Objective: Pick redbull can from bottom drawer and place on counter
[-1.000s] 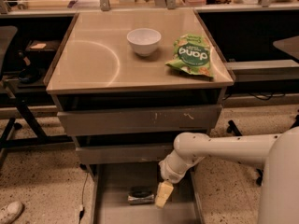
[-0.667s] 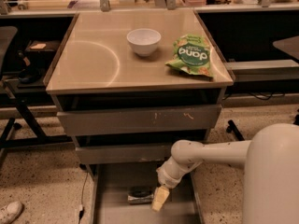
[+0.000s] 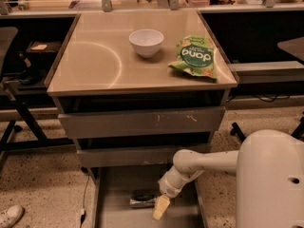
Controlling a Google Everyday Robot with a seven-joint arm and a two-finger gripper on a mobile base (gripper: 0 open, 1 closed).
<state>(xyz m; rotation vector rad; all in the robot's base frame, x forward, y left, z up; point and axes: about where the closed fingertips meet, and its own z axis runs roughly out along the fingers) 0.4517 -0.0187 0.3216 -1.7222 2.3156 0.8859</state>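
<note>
The redbull can (image 3: 141,201) lies on its side on the floor of the open bottom drawer (image 3: 118,184), well back from the drawer's front. My gripper (image 3: 159,209) hangs low inside the drawer at the can's right end, touching or nearly touching it. My white arm (image 3: 204,163) reaches in from the right. The beige counter (image 3: 90,61) tops the cabinet above.
A white bowl (image 3: 146,42) sits at the counter's middle and a green snack bag (image 3: 194,56) at the counter's right. The two upper drawers (image 3: 142,122) are pushed in. A dark stand (image 3: 19,103) and a shoe (image 3: 9,215) are at the left, and a cable (image 3: 85,198) runs beside the drawer.
My gripper has moved slightly down and left, deeper into the bottom drawer beside the can. The can has not moved.
</note>
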